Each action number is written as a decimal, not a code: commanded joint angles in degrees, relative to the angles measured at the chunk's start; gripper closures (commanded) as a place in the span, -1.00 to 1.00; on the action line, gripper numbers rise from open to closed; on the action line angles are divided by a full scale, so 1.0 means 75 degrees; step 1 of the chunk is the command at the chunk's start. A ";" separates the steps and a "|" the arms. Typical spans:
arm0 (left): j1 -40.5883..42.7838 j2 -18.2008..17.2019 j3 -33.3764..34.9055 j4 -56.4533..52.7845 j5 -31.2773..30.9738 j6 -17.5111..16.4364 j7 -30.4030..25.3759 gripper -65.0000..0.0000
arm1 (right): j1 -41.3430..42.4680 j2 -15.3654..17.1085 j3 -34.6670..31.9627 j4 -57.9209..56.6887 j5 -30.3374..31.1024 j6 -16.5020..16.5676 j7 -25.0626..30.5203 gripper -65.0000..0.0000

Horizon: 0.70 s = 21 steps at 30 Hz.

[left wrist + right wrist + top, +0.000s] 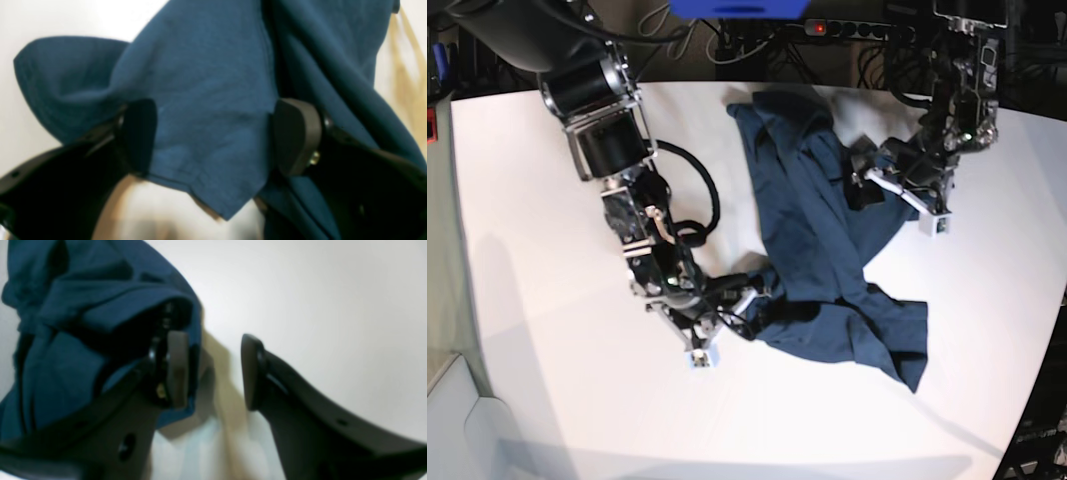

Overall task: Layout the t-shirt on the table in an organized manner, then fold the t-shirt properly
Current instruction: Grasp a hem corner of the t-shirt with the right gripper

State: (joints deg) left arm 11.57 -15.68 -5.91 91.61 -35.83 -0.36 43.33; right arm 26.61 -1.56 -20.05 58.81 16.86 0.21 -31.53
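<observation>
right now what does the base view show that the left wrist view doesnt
Only the base view shows both arms at once, the right gripper at the shirt's near left edge and the shirt's full spread, down to its lowest corner.

Only the left wrist view shows a close look at the stitched hem between the left gripper's open fingers.

Both show the crumpled navy shirt, the white table and the left gripper.

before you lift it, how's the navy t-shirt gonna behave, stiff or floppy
Floppy, most likely: the t-shirt lies in soft, bunched folds on the table. Picked up by one edge, it would probably sag and crease further, since its layers are loosely heaped. Nothing about it looks fragile.
</observation>
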 commanded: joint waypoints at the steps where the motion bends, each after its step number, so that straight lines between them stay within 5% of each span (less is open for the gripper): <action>1: -0.0049 -0.0048 -0.0026 0.0122 -0.0046 0.0054 0.0019 -0.64 | 0.0256 -0.0044 0.0007 0.0030 0.0055 0.0025 0.0201 0.18; 9: -0.0060 -0.0048 -0.0026 0.0098 -0.0046 0.0054 0.0007 -0.64 | 0.0267 -0.0126 0.0019 0.0019 0.0055 0.0072 0.0131 0.18; 14: -0.0072 -0.0048 -0.0026 0.0052 -0.0046 0.0054 -0.0016 -0.64 | 0.0232 -0.0149 0.0019 0.0019 0.0055 0.0717 -0.0057 0.18; 21: -0.0049 -0.0036 -0.0026 0.0192 -0.0046 0.0054 -0.0005 -0.64 | 0.0127 -0.0255 0.0019 -0.0017 0.0055 0.0752 0.0037 0.20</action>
State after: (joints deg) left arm 11.57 -15.62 -5.91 91.88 -35.83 -0.34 43.55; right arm 25.78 -2.83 -19.92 57.78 16.80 4.89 -32.34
